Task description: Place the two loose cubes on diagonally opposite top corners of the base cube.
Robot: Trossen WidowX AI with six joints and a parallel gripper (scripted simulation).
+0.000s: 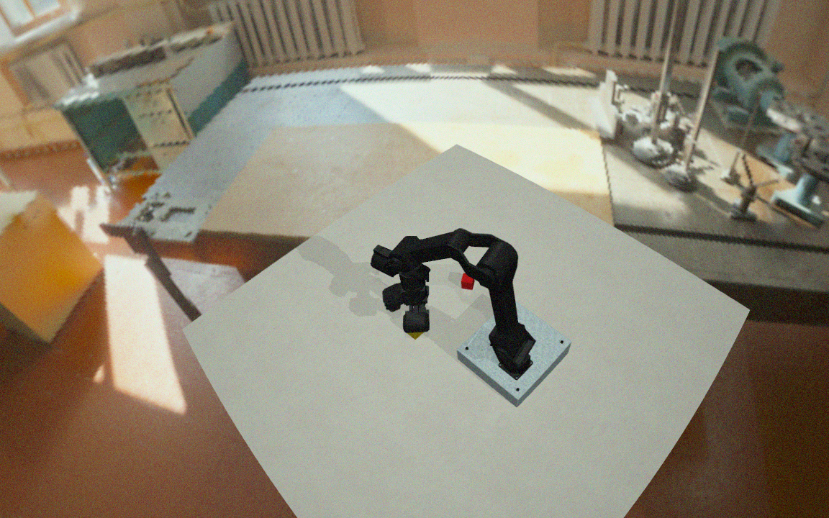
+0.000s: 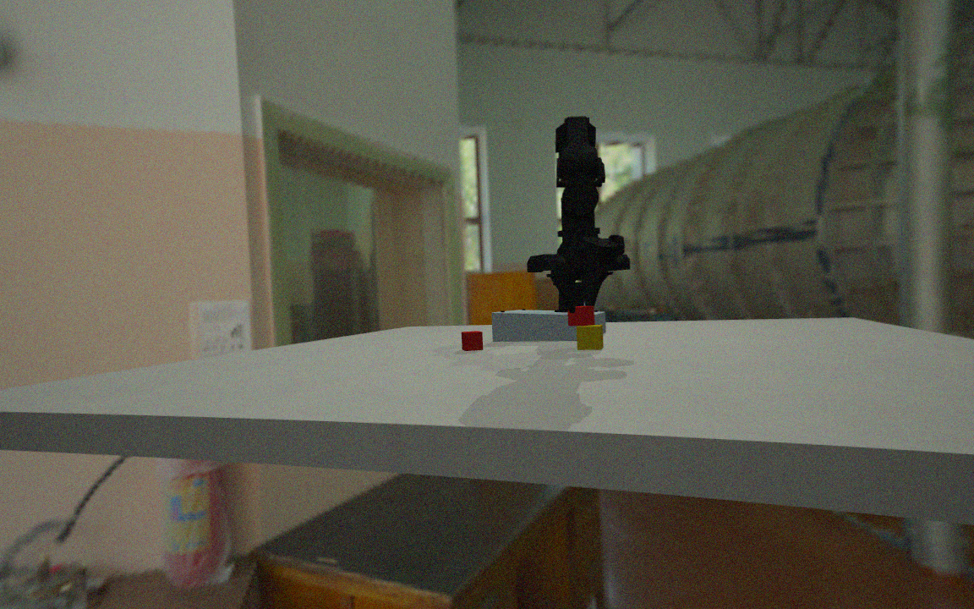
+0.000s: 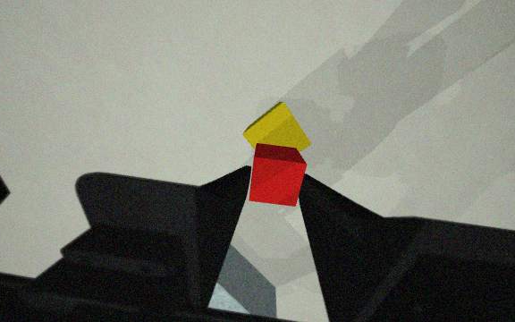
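Note:
The yellow base cube point(image 1: 414, 335) point(image 2: 589, 338) point(image 3: 277, 127) sits on the table. One red cube point(image 2: 580, 316) point(image 3: 276, 182) is on top of it, shifted to one side in the exterior view, with no gap visible below. It looks level. My gripper point(image 2: 580, 305) point(image 3: 274, 175) points down around this red cube, open slightly wider than it; a thin light gap shows beside the left finger in the wrist view. The top view hides this cube behind the gripper. The other red cube point(image 1: 467, 281) point(image 2: 472, 340) lies on the table, apart from the base cube.
The arm's light blue-grey mounting plate point(image 1: 478, 354) point(image 2: 528, 326) stands near the cubes. The arm arches above the loose red cube in the top view. The pale table point(image 1: 352, 412) point(image 2: 324, 386) ends at straight edges.

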